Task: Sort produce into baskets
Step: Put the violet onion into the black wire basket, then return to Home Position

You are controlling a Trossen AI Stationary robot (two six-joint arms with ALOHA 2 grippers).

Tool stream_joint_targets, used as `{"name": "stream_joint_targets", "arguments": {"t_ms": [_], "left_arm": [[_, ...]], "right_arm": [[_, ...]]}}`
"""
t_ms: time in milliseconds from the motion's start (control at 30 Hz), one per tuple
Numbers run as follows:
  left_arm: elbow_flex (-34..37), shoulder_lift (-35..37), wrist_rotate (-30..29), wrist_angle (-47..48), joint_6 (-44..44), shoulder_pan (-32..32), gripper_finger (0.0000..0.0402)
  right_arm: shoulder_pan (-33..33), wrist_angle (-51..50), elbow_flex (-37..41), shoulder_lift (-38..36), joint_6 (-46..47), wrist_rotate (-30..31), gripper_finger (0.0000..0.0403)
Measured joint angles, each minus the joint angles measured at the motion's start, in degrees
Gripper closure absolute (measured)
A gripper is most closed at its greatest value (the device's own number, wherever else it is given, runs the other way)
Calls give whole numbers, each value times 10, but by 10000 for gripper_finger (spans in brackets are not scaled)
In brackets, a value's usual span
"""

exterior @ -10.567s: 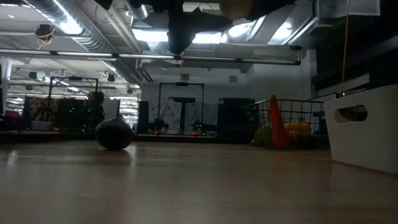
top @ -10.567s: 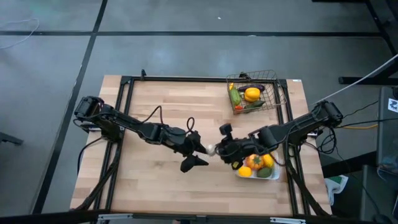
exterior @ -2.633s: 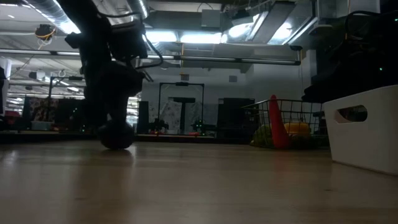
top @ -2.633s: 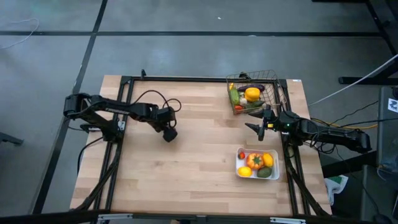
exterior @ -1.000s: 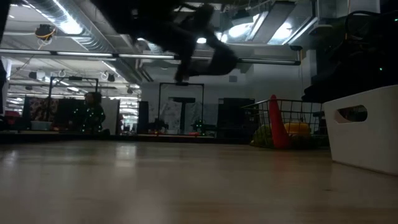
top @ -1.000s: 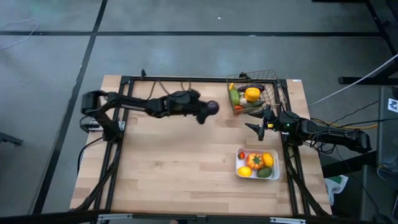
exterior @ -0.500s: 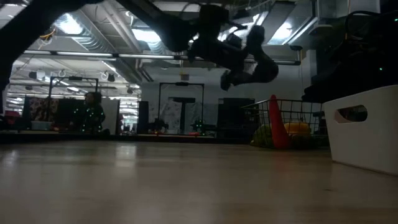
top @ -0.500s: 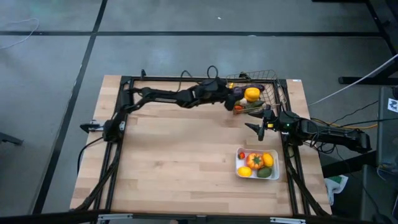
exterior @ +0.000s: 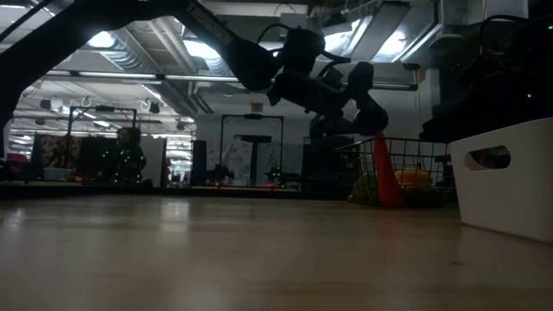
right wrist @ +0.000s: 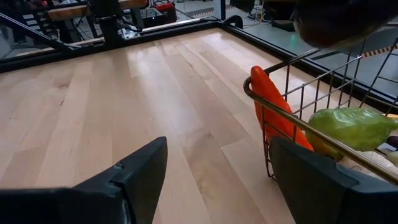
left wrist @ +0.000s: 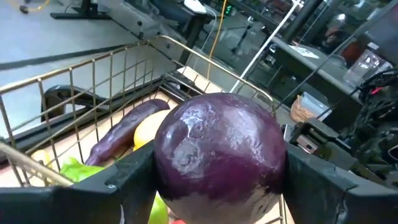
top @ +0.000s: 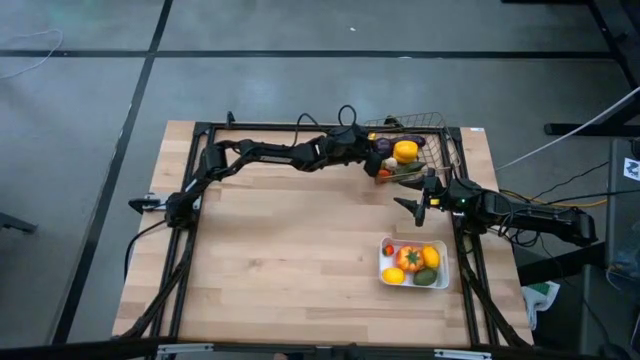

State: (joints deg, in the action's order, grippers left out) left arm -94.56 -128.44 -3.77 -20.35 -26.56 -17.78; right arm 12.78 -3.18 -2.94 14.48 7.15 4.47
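Observation:
My left gripper [top: 378,148] reaches across the far side of the table and is shut on a round purple vegetable [left wrist: 217,149], which hangs over the left rim of the wire basket [top: 441,126]. In the basket lie an eggplant [left wrist: 127,127], a yellow piece [top: 405,151], green pieces and an orange carrot [right wrist: 273,106]. The white tray [top: 383,250] at the near right holds several pieces of produce. My right gripper [right wrist: 217,180] stands open just near of the basket, with nothing between its fingers. My left gripper pinches the purple vegetable between its two fingers, one finger [left wrist: 134,177] on each of two opposite sides [left wrist: 168,168]. The fingers come from the table's left, slanting a little downward. The vegetable is lifted clear, above the basket's contents.
My right arm [top: 520,215] lies along the table's right edge between basket and tray. Black frame rails [top: 200,200] run along the table's sides. Bare wood [top: 290,250] spreads over the middle and near left.
My left gripper has carried the purple vegetable toward the table's right and far edges, from the middle of the far half to above the basket's left rim, and has sunk a little there. Before that it closed on the vegetable.

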Motion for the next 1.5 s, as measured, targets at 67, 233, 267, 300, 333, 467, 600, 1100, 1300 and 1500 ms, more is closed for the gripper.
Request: {"name": "stream_joint_targets", "arguments": {"t_ms": [67,233,267,300,333,467,600,1100,1300,1500], "left_arm": [[0,-2,0,-2,13,0,123],[0,-4,-13,5,23,0,123],[0,-4,-23,11,23,1,123],[0,-4,-29,15,20,1,123],[0,-4,-30,18,13,0,123],[0,-4,-31,10,-3,0,123],[0,-4,-15,-1,21,-2,119],[0,-3,-10,-15,54,-7,13],[0,52,17,56,118,-21,25],[17,155,82,151,188,-31,46]], "right_arm": [[0,0,0,0,0,0,123],[0,0,0,0,0,0,123],[0,0,0,0,0,0,123],[0,0,0,0,0,0,123],[0,0,0,0,0,0,123],[0,0,0,0,0,0,123],[0,0,0,0,0,0,123],[0,0,0,0,0,0,123],[0,0,0,0,0,0,123],[0,0,0,0,0,0,123]]}}
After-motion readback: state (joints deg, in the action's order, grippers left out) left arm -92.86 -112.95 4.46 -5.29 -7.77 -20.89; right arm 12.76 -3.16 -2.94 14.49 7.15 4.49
